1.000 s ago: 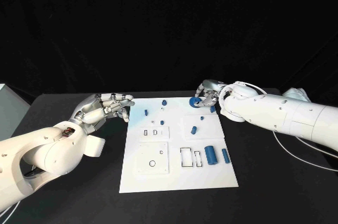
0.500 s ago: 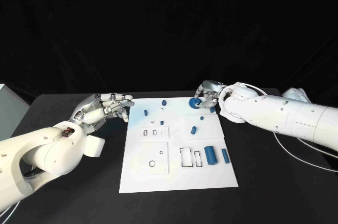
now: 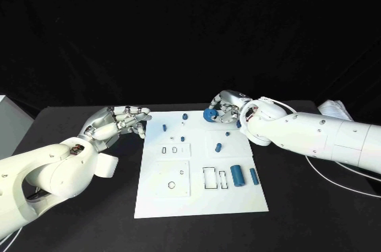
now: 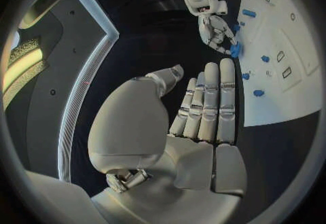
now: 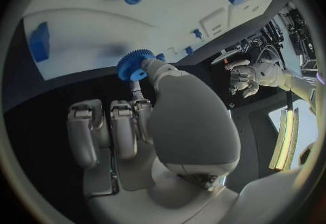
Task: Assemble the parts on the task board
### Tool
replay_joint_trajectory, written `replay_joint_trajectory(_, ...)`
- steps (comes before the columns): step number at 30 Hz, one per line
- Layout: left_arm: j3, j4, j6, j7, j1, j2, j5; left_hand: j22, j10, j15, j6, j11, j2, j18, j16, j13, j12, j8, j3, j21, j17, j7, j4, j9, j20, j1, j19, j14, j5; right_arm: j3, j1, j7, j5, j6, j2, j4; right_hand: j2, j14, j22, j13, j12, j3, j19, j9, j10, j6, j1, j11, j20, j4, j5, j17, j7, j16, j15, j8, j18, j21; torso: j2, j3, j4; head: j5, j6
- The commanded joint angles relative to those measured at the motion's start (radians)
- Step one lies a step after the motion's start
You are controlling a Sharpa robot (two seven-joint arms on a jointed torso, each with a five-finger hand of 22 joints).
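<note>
Silver left hand point(image 3: 119, 121) hasn't budged over the last second: it sits just off the board's point(image 3: 199, 205) left edge, holding nothing, fingers straight and close together in the left wrist view.

On the board, going left to right: small blue pegs point(image 3: 164, 127) stand up near the far edge, a little blue part point(image 3: 217, 147) lies mid-board, and two blue cylinders point(image 3: 237, 171) lie side by side near the right edge, next to an empty rectangular slot point(image 3: 210, 177). The left-hand plates have a couple of small slots and a round hole point(image 3: 172, 184), all still unfilled as far as I can tell.

Now the actual change: the right hand point(image 3: 226, 107) has moved left along the far edge with the blue gear point(image 3: 210, 115) pinched in its fingertips. A second ago the gear was at the far right corner, now it's nearer the pegs, over the board's far part. My guess is it's lining the gear up over a peg, so seating it comes next. Nothing looks assembled yet.
</note>
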State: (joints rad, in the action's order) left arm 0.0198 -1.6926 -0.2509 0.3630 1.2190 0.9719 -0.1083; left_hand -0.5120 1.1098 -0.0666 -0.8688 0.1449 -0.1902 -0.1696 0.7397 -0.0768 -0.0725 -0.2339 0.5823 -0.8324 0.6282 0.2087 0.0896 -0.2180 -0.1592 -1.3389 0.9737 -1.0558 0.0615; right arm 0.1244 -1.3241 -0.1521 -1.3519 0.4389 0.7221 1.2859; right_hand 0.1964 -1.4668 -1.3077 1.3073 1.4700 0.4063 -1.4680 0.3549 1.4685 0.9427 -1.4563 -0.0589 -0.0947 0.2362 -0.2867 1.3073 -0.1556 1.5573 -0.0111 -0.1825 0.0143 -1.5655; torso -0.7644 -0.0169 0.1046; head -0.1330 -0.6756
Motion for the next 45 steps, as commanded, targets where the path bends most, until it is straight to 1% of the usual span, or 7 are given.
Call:
replay_joint_trajectory(1, -0.001, -0.003, 0.018, 0.004, 0.001, -0.001, -0.003, -0.001, -0.003, -0.001, 0.004, -0.002, 0.003, -0.014, 0.004, -0.001, 0.001, 0.003, 0.004, -0.007, -0.001, 0.001, 0.000, -0.001, 0.000, 0.004, -0.006, 0.006, 0.000, -0.001, -0.002, -0.047, -0.102, 0.093, -0.004, 0.043, 0.000, -0.099, -0.263, 0.181, 0.002, 0.010, -0.103, 0.012, 0.025, 0.052, 0.021, 0.007, 0.007, 0.001, 0.010, 0.244, 0.021, 0.005, -0.007, -0.032, -0.014, -0.005, 0.000, -0.0001, 0.0000, 0.001, 0.002)
replay_joint_trajectory(6, -0.001, -0.005, 0.017, 0.004, 0.001, -0.001, -0.003, -0.001, -0.003, -0.001, 0.004, -0.002, 0.003, -0.014, 0.004, -0.001, 0.001, 0.003, 0.004, -0.007, -0.001, 0.001, 0.000, -0.001, 0.000, 0.004, -0.006, 0.006, 0.000, 0.000, -0.001, -0.078, -0.147, 0.103, -0.037, 0.070, 0.003, -0.099, -0.263, 0.181, 0.003, 0.016, -0.103, 0.013, 0.026, 0.052, 0.031, 0.007, 0.008, -0.001, 0.023, 0.244, 0.021, 0.005, -0.008, -0.033, -0.014, -0.005, -0.003, 0.0013, -0.0011, 0.002, 0.004)
replay_joint_trajectory(10, -0.001, -0.007, 0.018, 0.004, 0.001, -0.002, -0.003, -0.001, -0.003, -0.001, 0.004, -0.002, 0.003, -0.014, 0.004, -0.001, 0.001, 0.003, 0.004, -0.007, -0.001, 0.001, 0.000, -0.001, 0.000, 0.004, -0.006, 0.006, 0.000, 0.003, 0.004, -0.092, -0.173, 0.102, -0.072, 0.067, 0.004, -0.099, -0.263, 0.180, 0.002, 0.018, -0.103, 0.012, 0.026, 0.051, 0.034, 0.007, 0.008, -0.002, 0.027, 0.244, 0.021, 0.005, -0.008, -0.032, -0.014, -0.005, -0.002, -0.0003, 0.0040, 0.000, 0.002)
replay_joint_trajectory(19, -0.001, -0.007, 0.017, 0.003, 0.001, -0.004, -0.003, -0.004, -0.003, -0.001, 0.005, -0.002, 0.005, -0.014, 0.005, -0.002, 0.001, 0.003, 0.005, -0.010, -0.002, 0.000, 0.001, -0.002, -0.001, 0.006, -0.009, 0.006, 0.000, 0.008, 0.016, -0.108, -0.202, 0.093, -0.138, 0.028, 0.006, -0.100, -0.263, 0.180, 0.002, 0.019, -0.103, 0.012, 0.025, 0.050, 0.036, 0.007, 0.008, -0.003, 0.029, 0.245, 0.021, 0.006, -0.008, -0.032, -0.014, -0.005, -0.003, 0.0018, 0.0023, 0.007, -0.002)
replay_joint_trajectory(24, -0.001, -0.007, 0.018, 0.003, 0.001, -0.005, -0.003, -0.004, -0.003, -0.001, 0.005, -0.002, 0.005, -0.014, 0.005, -0.002, 0.001, 0.003, 0.005, -0.010, -0.002, 0.000, 0.001, -0.002, -0.001, 0.006, -0.009, 0.006, 0.000, 0.012, 0.023, -0.117, -0.207, 0.078, -0.169, -0.006, 0.008, -0.100, -0.263, 0.181, 0.002, 0.020, -0.103, 0.012, 0.026, 0.048, 0.038, 0.007, 0.008, -0.004, 0.030, 0.245, 0.021, 0.006, -0.008, -0.031, -0.014, -0.005, -0.003, 0.0015, 0.0020, 0.007, -0.005)
replay_joint_trajectory(41, -0.001, -0.005, 0.018, 0.003, 0.001, -0.007, -0.007, -0.004, -0.003, -0.001, 0.005, -0.002, 0.005, -0.014, 0.005, -0.002, 0.001, 0.003, 0.005, -0.010, -0.002, 0.000, 0.001, -0.002, -0.001, 0.006, -0.009, 0.006, 0.000, 0.019, 0.048, -0.127, -0.201, 0.015, -0.212, -0.071, 0.012, -0.100, -0.263, 0.180, 0.001, 0.023, -0.103, 0.011, 0.025, 0.045, 0.048, 0.006, 0.008, -0.004, 0.031, 0.246, 0.019, 0.006, -0.008, -0.030, -0.014, -0.005, -0.002, 0.0030, 0.0005, 0.012, -0.012)
replay_joint_trajectory(45, -0.001, -0.005, 0.018, 0.003, 0.001, -0.007, -0.007, -0.004, -0.003, -0.001, 0.005, -0.002, 0.005, -0.014, 0.005, -0.002, 0.001, 0.003, 0.005, -0.010, -0.002, 0.000, 0.001, -0.002, -0.001, 0.006, -0.009, 0.006, 0.000, 0.019, 0.050, -0.127, -0.200, 0.010, -0.219, -0.082, 0.014, -0.100, -0.263, 0.180, 0.000, 0.024, -0.103, 0.011, 0.025, 0.043, 0.051, 0.006, 0.008, -0.004, 0.032, 0.246, 0.019, 0.006, -0.007, -0.029, -0.014, -0.005, -0.002, 0.0020, 0.0001, 0.011, -0.012)
